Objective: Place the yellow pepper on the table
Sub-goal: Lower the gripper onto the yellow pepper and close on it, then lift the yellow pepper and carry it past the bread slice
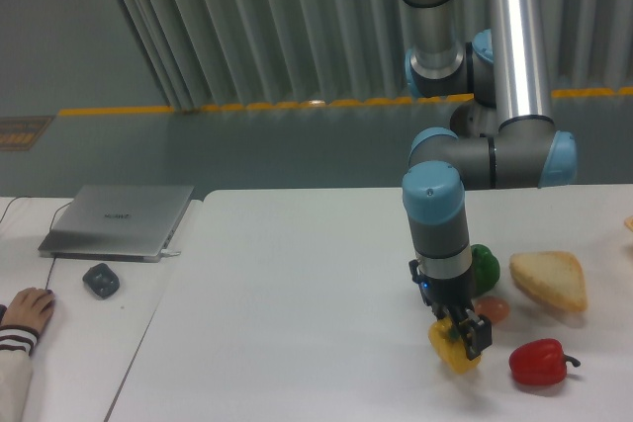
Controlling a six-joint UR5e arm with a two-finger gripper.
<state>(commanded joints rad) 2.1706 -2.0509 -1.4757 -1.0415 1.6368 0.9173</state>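
Down at the near right part of the big plain white table [297, 294], the 2-finger gripper [463, 335] on the grey and blue arm is pinching the small glossy bright-yellow bell pepper [451, 348]. The black fingers are closing on its upper right side, narrow, with the pepper wedged between them. The pepper is sitting tilted, and honestly I can't tell if its bottom is touching the tabletop or hanging just above it.

For doing this bit well, I'd say closing the fingers gently until it's held firmly, then lifting it straight up, so the lobed thing isn't rolling off.

Room-wise, it's getting crowded to the right: a shiny red bell pepper [538, 362] is lying near, a small reddish-orange round thing [494, 309] is just behind, a green bell pepper [483, 266] is peeking from behind the wrist, and a tan wedge of bread [550, 280] is further right. The front table edge is looking close too. Leftward it's wide open white surface.
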